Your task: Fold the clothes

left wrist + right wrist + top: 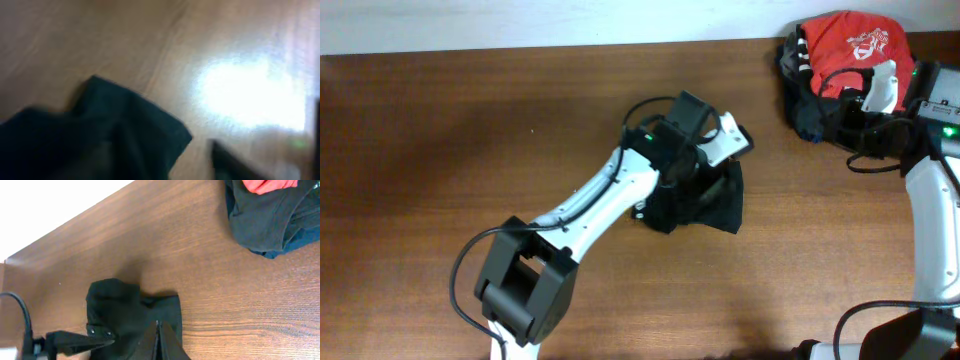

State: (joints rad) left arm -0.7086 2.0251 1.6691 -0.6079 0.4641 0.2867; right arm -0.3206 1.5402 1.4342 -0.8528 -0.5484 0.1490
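Observation:
The black garment [705, 205] lies bunched in a small heap at the table's middle; a small white print shows near its edge. It also shows in the left wrist view [90, 135], blurred, and in the right wrist view [125, 310]. My left gripper [705, 170] hangs right over the heap. In its own blurred view the left gripper [165, 165] looks open, with one dark finger beside the cloth's edge and the other lost against the fabric. My right gripper [840, 105] is far off at the back right, shut and empty [159, 330].
A red t-shirt [850, 45] lies on a pile of dark folded garments [800, 95] at the back right corner, under my right gripper; both show in the right wrist view [265, 185] [265, 225]. The brown table [470, 130] ends near the back wall.

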